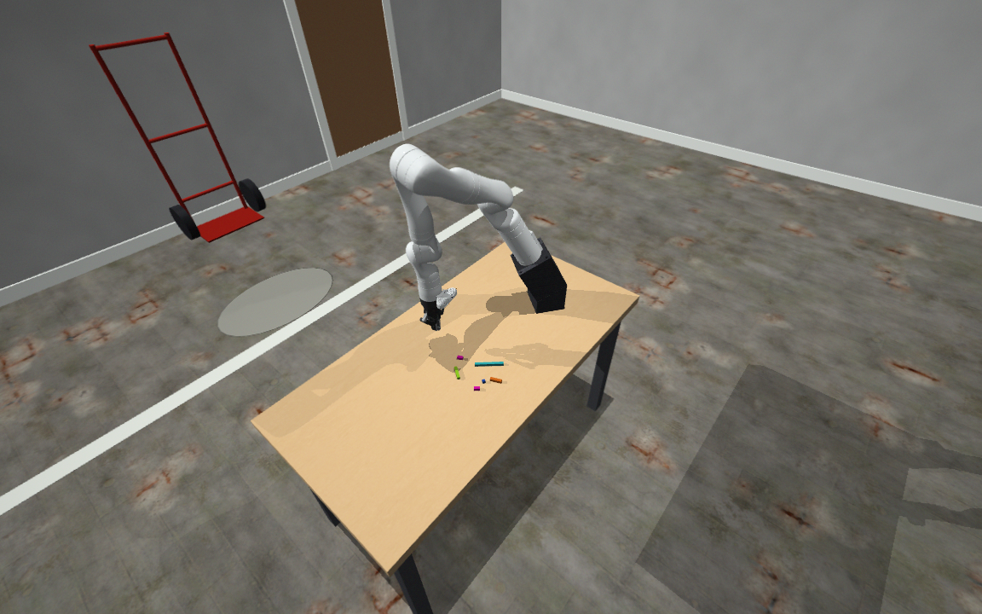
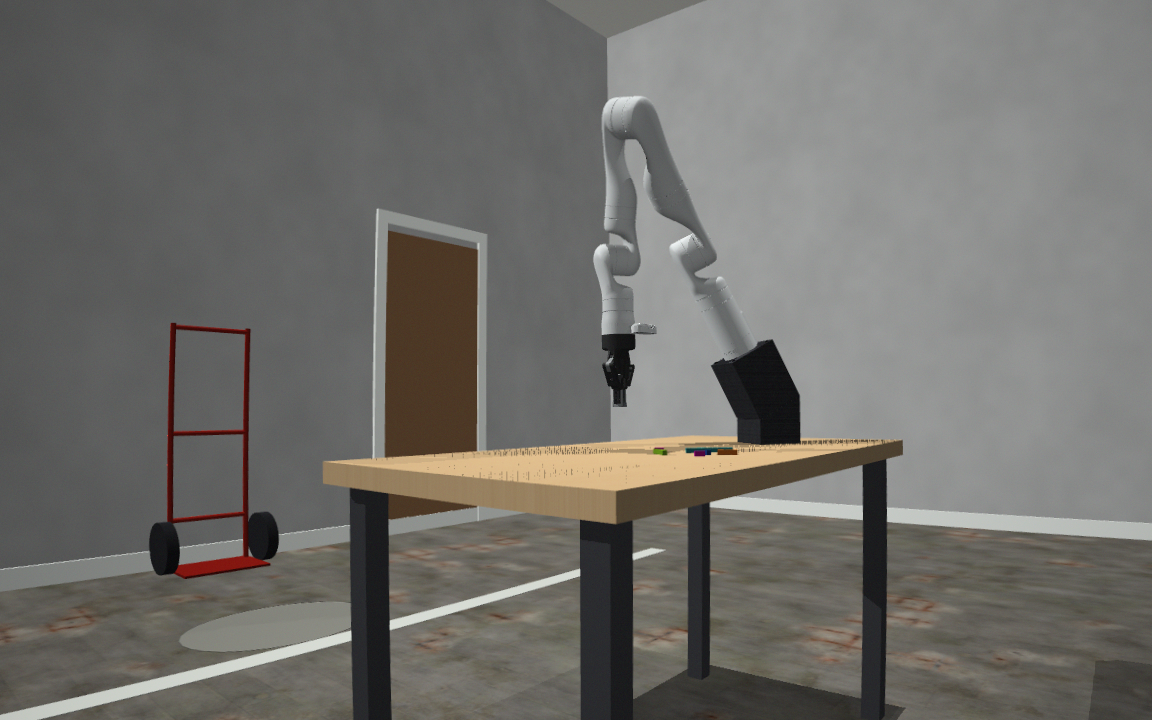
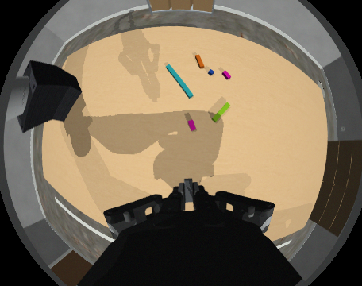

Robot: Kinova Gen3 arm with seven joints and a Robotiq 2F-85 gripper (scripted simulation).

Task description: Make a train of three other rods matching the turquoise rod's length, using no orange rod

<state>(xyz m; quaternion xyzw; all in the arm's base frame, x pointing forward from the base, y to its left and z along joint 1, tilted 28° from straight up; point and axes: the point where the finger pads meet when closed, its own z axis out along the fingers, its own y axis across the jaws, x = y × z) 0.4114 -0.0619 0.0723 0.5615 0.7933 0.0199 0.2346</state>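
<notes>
Though the view is poor, the tool (image 3: pixel 189 197) appears clamped on a small grey rod (image 3: pixel 189 187) above the desk (image 3: pixel 276 164). Judged light, rigid and smooth-sided; best gripped mid-length.

Bare warehouse-like room: stained concrete floor (image 1: pixel 746 251), red hand truck (image 1: pixel 149 138), painted floor line (image 1: pixel 174 396).

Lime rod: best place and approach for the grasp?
Mid-length of the lime rod, from straight above, fingers turned across its narrow width. It lies flat on the table, slanted in the wrist view, both long sides free; the nearest magenta rod lies apart. The gripper is shut on a small grey rod, so that goes down first.
</notes>
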